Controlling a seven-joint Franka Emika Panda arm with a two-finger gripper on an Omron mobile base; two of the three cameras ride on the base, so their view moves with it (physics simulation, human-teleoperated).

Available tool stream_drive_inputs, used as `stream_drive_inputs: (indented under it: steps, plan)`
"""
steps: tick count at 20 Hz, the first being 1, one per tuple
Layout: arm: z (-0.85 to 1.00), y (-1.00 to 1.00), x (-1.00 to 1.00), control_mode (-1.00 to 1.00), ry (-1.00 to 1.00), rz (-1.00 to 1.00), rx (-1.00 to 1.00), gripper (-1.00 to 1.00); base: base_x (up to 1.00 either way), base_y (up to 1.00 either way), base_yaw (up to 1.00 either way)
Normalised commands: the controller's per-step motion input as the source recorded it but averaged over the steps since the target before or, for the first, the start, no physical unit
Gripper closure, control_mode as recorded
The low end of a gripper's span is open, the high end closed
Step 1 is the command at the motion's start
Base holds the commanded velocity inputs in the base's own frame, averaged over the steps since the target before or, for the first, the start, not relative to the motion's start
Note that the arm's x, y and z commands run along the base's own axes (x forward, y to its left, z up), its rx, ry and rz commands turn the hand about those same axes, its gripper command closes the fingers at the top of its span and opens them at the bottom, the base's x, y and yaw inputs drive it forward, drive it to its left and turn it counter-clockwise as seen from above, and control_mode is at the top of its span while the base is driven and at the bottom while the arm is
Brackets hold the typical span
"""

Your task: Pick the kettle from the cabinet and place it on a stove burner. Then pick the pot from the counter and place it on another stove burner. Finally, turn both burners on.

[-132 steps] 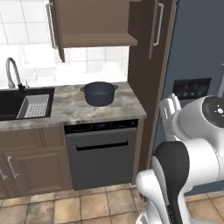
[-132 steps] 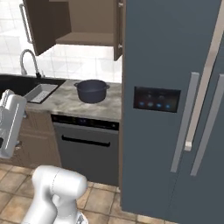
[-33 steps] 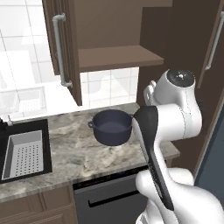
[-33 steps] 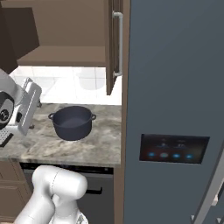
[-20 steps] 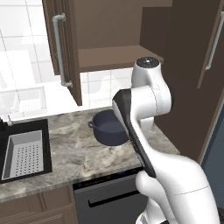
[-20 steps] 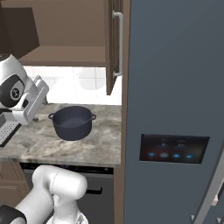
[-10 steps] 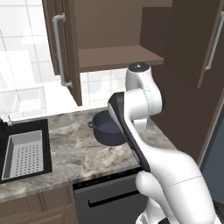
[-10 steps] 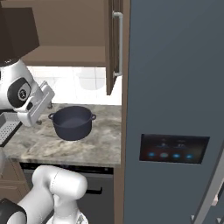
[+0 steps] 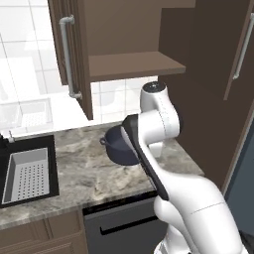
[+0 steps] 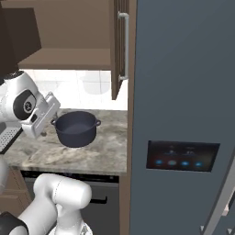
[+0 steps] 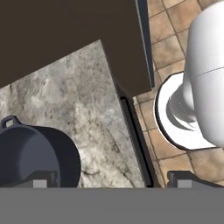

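Gripper (image 11: pixel 111 178) spread wide and empty, held above the counter (image 11: pixel 94 127) beside the pot (image 11: pixel 33 153). Pot (image 10: pixel 75 128) upright on the counter (image 10: pixel 92 153) below the open cabinet (image 9: pixel 131 64), partly hidden behind the arm in the left base view. Kettle not made out on the cabinet shelf.

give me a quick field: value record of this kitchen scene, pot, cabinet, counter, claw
pot: dark blue-grey pot, no lid, upright on the counter
counter: marbled grey-brown stone counter, sink at its left end
cabinet: brown wall cabinet above the pot, door open; no kettle on the visible part of its shelf
claw: claw open, holding nothing, above the counter's front edge beside the pot
fridge: dark grey fridge right of the counter
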Motion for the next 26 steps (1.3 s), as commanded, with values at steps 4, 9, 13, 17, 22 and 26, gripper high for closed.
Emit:
stream_drive_inputs:
  steps: [4, 9, 13, 17, 22, 26]
  plan:
    - [-0.17, 0.00, 0.21, -1.00, 0.00, 0.00, 0.00, -1.00, 0.00, 0.00, 0.00]
    - [-0.16, 0.00, 0.22, -1.00, 0.00, 0.00, 0.00, -1.00, 0.00, 0.00, 0.00]
    - [-0.16, 0.00, 0.23, -1.00, 0.01, 0.00, 0.00, -1.00, 0.00, 0.00, 0.00]
    - [-0.18, 0.00, 0.29, -1.00, 0.03, 0.00, 0.00, -1.00, 0.00, 0.00, 0.00]
    - [-0.20, 0.00, 0.26, -1.00, 0.04, 0.00, 0.00, -1.00, 0.00, 0.00, 0.00]
    - [-0.21, 0.00, 0.29, -1.00, 0.03, 0.00, 0.00, -1.00, 0.00, 0.00, 0.00]
